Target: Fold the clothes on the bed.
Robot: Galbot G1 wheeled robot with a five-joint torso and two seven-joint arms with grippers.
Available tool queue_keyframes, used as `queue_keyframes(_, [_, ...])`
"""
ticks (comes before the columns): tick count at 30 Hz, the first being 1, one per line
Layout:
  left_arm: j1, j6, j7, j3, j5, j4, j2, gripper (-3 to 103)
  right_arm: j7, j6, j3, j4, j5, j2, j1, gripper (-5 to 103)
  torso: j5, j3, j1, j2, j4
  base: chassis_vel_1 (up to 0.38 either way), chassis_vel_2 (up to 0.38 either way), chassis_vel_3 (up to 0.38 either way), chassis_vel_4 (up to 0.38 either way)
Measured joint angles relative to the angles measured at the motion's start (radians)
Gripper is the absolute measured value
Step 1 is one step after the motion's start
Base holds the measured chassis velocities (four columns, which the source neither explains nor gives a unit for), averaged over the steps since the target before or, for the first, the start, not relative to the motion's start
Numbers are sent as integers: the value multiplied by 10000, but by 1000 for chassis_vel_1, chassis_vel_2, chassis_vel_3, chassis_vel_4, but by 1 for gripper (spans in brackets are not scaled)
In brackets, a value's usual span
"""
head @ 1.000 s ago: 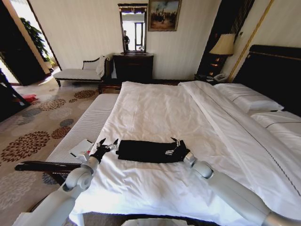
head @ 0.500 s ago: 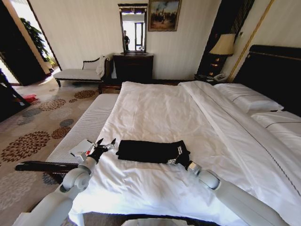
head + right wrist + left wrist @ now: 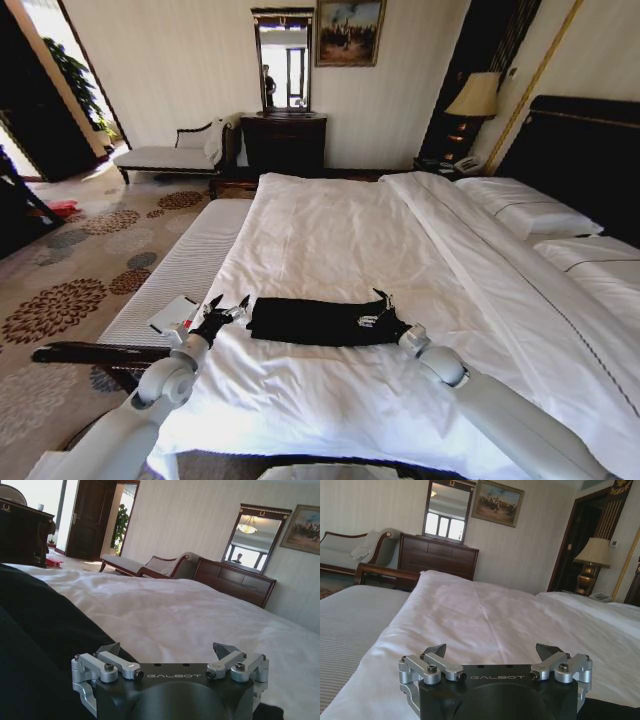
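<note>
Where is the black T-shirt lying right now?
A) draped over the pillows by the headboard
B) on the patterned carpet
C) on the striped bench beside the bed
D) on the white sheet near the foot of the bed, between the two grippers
D: the black T-shirt lies on the bed, with the left gripper and right gripper at its two ends.

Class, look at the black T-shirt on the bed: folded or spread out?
Folded. The black T-shirt lies as a narrow band on the bed, no sleeves spread, between the open left gripper and open right gripper.

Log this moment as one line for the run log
left gripper: open, beside shirt's left end | right gripper: open, at right end | shirt: folded strip on bed
</note>
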State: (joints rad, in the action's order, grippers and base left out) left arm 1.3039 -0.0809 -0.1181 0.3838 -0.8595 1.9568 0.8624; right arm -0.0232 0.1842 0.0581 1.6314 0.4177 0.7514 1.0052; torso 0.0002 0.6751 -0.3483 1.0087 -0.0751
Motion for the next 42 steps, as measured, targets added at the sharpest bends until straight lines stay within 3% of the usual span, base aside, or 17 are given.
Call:
queue_keyframes(10, [203,253,-123,48,343,60,118,100,-14,-1,-958,142,96,148,738,100,-4,0,0,0,-2,0,0,0,0])
queue_keyframes(13, [693,612,-313,395,1521,334,249,100,-50,-1,-1581,256,127,352,1195,100,-3,-1,0,0,-3,0,0,0,0])
queue_keyframes(14, [693,612,-313,395,1521,334,249,100,-50,-1,-1581,256,127,352,1195,100,-3,-1,0,0,-3,0,0,0,0])
queue_keyframes(18, [1890,1045,-421,1185,2792,999,623,100,-221,-68,-2295,316,206,708,1756,100,1,-2,0,0,-1,0,0,0,0])
queue_keyframes(20, [2107,1114,-417,1319,2931,1090,708,100,-250,-135,-2459,369,324,760,1884,100,0,-2,0,1,0,0,0,0,0])
queue_keyframes(24, [3354,1603,-158,2142,3377,1567,1275,100,-400,-598,-3341,838,1221,917,2573,100,-2,-2,1,1,1,0,0,0,0])
queue_keyframes(30, [4033,1912,121,2637,3467,1749,1646,100,-513,-1110,-4030,1189,2053,911,3058,100,-1,-3,1,1,-3,0,0,0,0])
queue_keyframes(33, [4287,2036,225,2838,3503,1759,1835,100,-599,-1637,-4389,1449,3037,833,3233,100,-1,-2,1,1,-3,0,0,0,0])
queue_keyframes(35, [4449,2039,242,2869,3543,1771,1960,100,-626,-2554,-4706,1752,4578,614,3288,100,-3,-2,0,1,-2,0,0,0,0])
queue_keyframes(36, [4449,2039,242,2869,3543,1771,1960,100,-626,-2554,-4706,1752,4578,614,3288,100,-3,-2,0,1,-2,0,0,0,0])
queue_keyframes(40, [4487,2039,242,2840,3570,1778,2001,100,-443,-3991,-5204,2044,6842,199,3223,100,-3,-2,1,1,-3,0,0,0,0])
queue_keyframes(42, [4485,2037,242,2834,3569,1778,2001,100,-373,-4351,-5319,2045,7337,112,3179,100,-3,-2,1,1,-2,0,0,0,0])
